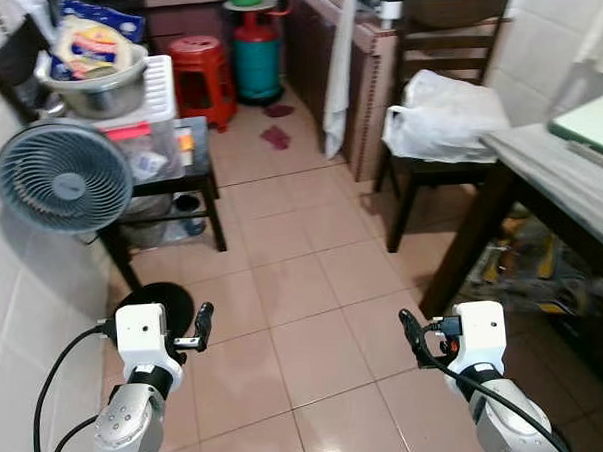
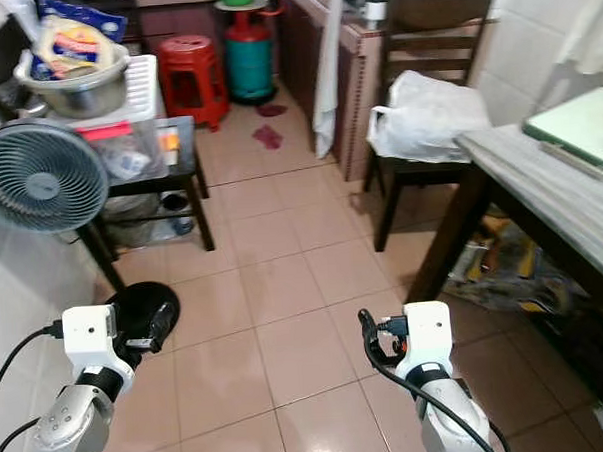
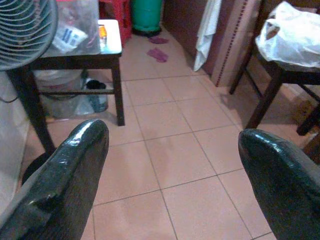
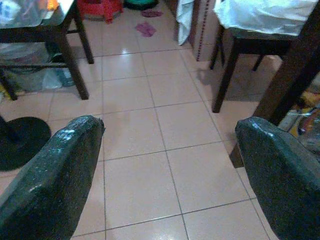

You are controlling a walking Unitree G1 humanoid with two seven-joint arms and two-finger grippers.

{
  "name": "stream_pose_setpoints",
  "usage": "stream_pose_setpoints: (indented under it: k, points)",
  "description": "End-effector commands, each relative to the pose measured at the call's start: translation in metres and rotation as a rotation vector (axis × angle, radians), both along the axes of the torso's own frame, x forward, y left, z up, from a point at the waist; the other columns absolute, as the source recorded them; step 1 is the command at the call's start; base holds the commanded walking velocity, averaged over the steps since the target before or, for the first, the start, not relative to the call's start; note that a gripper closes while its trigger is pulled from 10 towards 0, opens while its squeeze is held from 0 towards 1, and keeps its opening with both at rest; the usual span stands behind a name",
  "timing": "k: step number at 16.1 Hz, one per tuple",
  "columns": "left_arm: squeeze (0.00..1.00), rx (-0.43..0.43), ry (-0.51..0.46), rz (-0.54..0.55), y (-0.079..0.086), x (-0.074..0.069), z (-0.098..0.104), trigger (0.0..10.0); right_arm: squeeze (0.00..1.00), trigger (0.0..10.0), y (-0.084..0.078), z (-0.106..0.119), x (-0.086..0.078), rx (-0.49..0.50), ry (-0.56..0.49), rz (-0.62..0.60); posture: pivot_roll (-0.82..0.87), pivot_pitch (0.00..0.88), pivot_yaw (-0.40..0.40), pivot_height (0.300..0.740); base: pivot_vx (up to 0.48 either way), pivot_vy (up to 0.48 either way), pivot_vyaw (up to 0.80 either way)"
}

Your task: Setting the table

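The dining table [image 1: 545, 165] with a grey stone top stands on my right. A green flat board [image 1: 591, 121] lies on its far part. My left gripper [image 1: 193, 334] is held low over the tiled floor at the lower left. Its fingers [image 3: 75, 170] are open with nothing between them. My right gripper [image 1: 416, 337] hangs low at the lower right, close to the table's dark leg [image 1: 466, 244]. It is also open and empty, its fingers [image 4: 65, 165] spread wide over the tiles.
A dark wooden chair [image 1: 451, 34] with a white plastic bag [image 1: 443, 116] on its seat stands by the table. On my left are a grey fan [image 1: 61, 177], a black side table [image 1: 194, 151], a metal bowl [image 1: 93, 92], a red stool [image 1: 201, 74] and a teal gas cylinder [image 1: 257, 60].
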State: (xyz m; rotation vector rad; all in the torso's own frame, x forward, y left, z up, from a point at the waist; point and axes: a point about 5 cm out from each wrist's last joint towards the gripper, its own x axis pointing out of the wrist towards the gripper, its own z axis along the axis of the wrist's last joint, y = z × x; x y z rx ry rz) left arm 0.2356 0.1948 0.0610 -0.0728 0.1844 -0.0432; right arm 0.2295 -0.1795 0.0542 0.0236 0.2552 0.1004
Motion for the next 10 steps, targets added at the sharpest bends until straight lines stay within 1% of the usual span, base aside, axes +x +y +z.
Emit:
stream_pose_setpoints:
  k: [1,3,10]
  points:
    - [0.0,-0.013,0.005,0.006,0.002,0.0012,0.0004,10.0,0.0,10.0,0.0001,0.0046,0.0015,0.006,-0.011,-0.001,-0.01,0.044,0.013,0.74,0.0,0.0,-0.74]
    - [0.0,-0.027,-0.002,0.013,0.0009,0.0034,0.0018,10.0,0.0,10.0,-0.0002,0.0049,0.0025,0.008,-0.011,-0.004,-0.01,0.042,0.012,0.74,0.0,0.0,-0.74]
    - [0.0,-0.006,0.005,0.015,0.0013,0.0069,0.0005,10.0,0.0,10.0,0.0013,0.0068,0.0068,0.011,-0.016,0.002,0.0,0.034,0.007,0.74,0.0,0.0,-0.74]
